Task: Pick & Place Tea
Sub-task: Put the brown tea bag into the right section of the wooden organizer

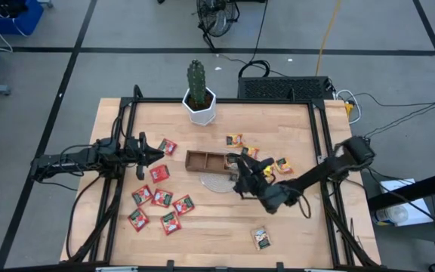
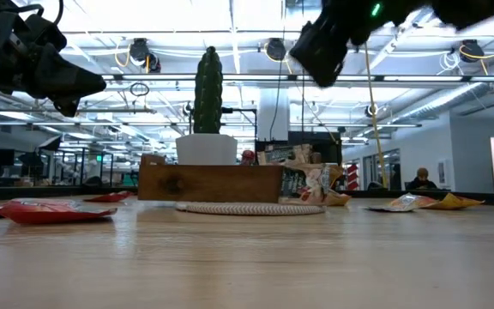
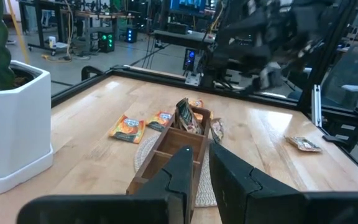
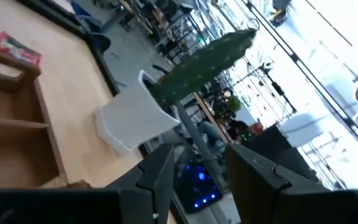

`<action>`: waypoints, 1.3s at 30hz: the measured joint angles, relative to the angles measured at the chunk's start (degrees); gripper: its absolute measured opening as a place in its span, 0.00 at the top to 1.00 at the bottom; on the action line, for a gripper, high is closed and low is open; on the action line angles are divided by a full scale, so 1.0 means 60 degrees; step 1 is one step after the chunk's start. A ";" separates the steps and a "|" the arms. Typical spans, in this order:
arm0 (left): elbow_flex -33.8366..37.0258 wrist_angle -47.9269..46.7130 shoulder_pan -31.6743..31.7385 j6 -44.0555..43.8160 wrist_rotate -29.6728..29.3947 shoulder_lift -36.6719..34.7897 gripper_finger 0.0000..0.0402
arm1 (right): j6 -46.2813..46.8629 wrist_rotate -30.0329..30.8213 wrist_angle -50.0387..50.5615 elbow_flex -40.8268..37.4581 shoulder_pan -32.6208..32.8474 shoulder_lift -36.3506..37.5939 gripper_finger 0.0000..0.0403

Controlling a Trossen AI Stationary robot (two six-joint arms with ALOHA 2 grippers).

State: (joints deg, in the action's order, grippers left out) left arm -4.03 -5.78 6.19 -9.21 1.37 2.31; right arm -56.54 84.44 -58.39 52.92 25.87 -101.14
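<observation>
**Tea sorting barely begun: a few sachets at the tray, most loose on the table**

Only a small share done, judging by the layout. Wooden tray [image 1: 208,161] on a round woven mat [image 1: 219,182], with a few sachets [image 3: 190,117] standing or leaning at the end compartment just under the right hand [image 1: 244,175]; whether all sit properly inside cannot be told. Other compartments, as seen in the left wrist and right wrist views, apparently bare.

Right hand raised above that tray end, fingers [image 4: 160,168] parted with open space between them, nothing held. Looks like the moment around a drop, though that is a guess.

Left hand [image 1: 157,153] off to the far side of the tray, hanging above the table, fingers [image 3: 182,171] close together with only a thin gap, nothing visibly gripped.

Still to collect: a cluster of red sachets [image 1: 159,174] beside and below the left hand; orange-yellow sachets [image 1: 235,140] just beyond the right hand; one more [image 1: 283,165] to its outer side; a lone pale sachet [image 1: 260,238] well apart near the front edge of the table [image 1: 293,121]. Potted cactus [image 1: 198,94] behind the tray, uninvolved.
</observation>
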 joint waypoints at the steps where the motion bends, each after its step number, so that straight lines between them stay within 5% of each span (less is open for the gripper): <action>1: 0.0000 0.0004 -0.0001 -0.0001 -0.0003 -0.0004 0.86 | 0.0290 0.0160 0.0563 0.0155 0.0138 0.0251 0.68; 3: 0.0000 -0.0003 0.0001 -0.0003 0.0000 0.0000 0.86 | 0.1126 0.0063 0.1336 0.0409 0.0423 0.0644 0.69; 5: 0.0000 0.0004 0.0001 0.0000 0.0000 -0.0004 0.86 | 0.2810 -0.1065 0.1833 0.0499 0.0696 0.1000 0.72; 7: 0.0000 0.0000 0.0001 0.0000 0.0000 -0.0001 0.86 | 0.5218 -0.3568 0.3032 0.0451 0.0836 0.1410 0.76; 10: 0.0000 0.0001 0.0001 0.0000 0.0000 -0.0002 0.86 | 0.9021 -0.8669 0.4993 0.0395 0.0221 0.1816 0.82; 12: 0.0000 0.0000 -0.0001 0.0000 0.0000 -0.0002 0.86 | 1.0383 -1.0604 0.5889 0.0393 -0.0357 0.1816 0.85; 17: 0.0000 0.0000 0.0001 -0.0004 0.0000 0.0000 0.86 | 1.2460 -1.1192 0.9745 0.0782 -0.1401 0.1810 0.84; 23: 0.0000 -0.0005 0.0001 -0.0001 -0.0002 -0.0004 0.86 | 1.3220 -1.2576 1.3408 0.1749 -0.2445 0.1166 0.63; 29: 0.0000 -0.0005 -0.0002 -0.0003 0.0004 -0.0003 0.86 | 1.2046 -1.2611 1.3492 0.2044 -0.2701 0.0618 0.46; 39: 0.0000 0.0000 -0.0001 0.0000 0.0000 0.0000 0.86 | 1.1260 -1.2297 1.3304 0.2064 -0.3162 0.0629 0.49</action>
State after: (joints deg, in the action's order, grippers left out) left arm -4.03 -5.78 6.18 -9.21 1.37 2.31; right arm 11.02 10.66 21.43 65.30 6.90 -97.37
